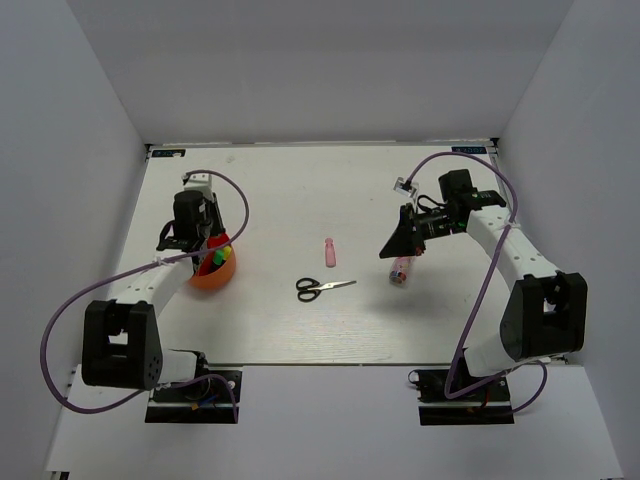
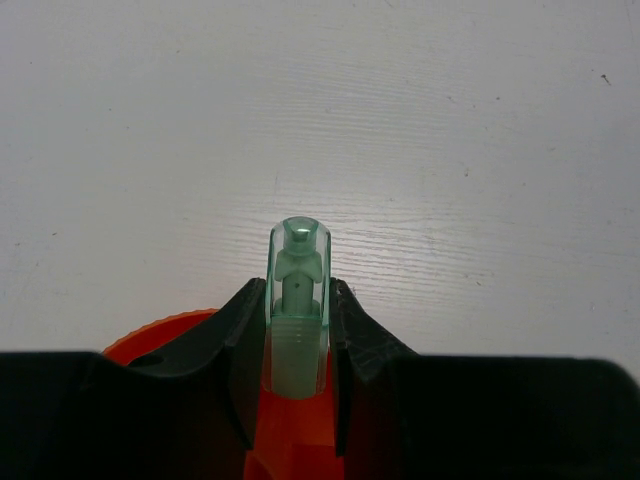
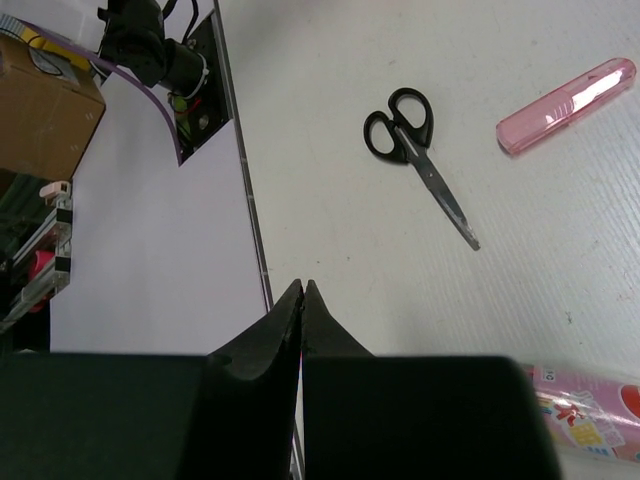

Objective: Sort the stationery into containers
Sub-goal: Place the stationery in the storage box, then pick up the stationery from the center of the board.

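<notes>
My left gripper (image 2: 298, 290) is shut on the mint stick (image 2: 299, 262), which stands upright between the fingers. It hangs over the rim of the orange-red cup (image 2: 150, 340). In the top view the left gripper (image 1: 205, 243) is over the cup (image 1: 213, 273), which holds yellow- and green-capped markers (image 1: 217, 258). My right gripper (image 3: 303, 286) is shut and empty, above the table (image 1: 400, 240). The black-handled scissors (image 1: 322, 288) (image 3: 412, 140), the pink bottle (image 1: 328, 252) (image 3: 565, 105) and the pink-capped tube (image 1: 401, 270) (image 3: 590, 410) lie on the table.
White walls enclose the table on three sides. The right wrist view shows the table's near edge strip (image 3: 245, 200), with the left arm's base (image 3: 150, 50) and a cardboard box (image 3: 40, 110) beyond it.
</notes>
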Controlling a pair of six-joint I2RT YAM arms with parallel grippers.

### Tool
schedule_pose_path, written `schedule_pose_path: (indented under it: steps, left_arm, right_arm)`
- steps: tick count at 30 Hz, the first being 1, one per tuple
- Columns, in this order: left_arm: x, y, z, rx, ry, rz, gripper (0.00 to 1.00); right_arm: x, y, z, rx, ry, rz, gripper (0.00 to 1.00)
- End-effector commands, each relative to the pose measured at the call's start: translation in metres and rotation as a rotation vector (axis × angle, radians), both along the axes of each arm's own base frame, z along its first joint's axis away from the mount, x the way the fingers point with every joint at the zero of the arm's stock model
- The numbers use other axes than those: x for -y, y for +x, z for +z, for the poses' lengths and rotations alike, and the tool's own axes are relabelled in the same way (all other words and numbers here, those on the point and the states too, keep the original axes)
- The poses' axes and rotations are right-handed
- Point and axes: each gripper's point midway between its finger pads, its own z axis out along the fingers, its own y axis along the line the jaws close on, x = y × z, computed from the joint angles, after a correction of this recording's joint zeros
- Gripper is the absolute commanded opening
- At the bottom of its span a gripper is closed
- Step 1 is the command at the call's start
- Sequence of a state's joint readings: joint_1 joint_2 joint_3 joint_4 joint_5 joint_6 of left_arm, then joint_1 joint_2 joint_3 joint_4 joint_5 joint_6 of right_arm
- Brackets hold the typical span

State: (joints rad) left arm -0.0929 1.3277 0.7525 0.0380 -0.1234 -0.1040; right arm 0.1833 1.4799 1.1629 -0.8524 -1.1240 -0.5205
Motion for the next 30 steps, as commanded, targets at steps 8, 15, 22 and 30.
schedule_pose_path:
  steps: [8,15,22,30]
  left_arm:
    - [-0.005,-0.001,0.021,0.083,-0.028,0.031,0.61]
    - [-0.008,-0.002,0.034,0.088,-0.016,0.047,0.73]
    - [0.038,-0.01,0.077,0.101,-0.14,-0.096,0.02]
    - [0.206,-0.058,0.052,-0.292,-0.28,-0.368,0.72]
  right_arm:
    - [0.0,-0.001,0.01,-0.003,0.037,0.012,0.14]
    - [0.001,-0.002,0.01,-0.004,0.023,0.009,0.21]
    - [0.02,0.038,-0.027,-0.041,-0.242,-0.24,0.0]
    - [0.07,0.087,-0.063,-0.027,-0.555,-0.606,0.72]
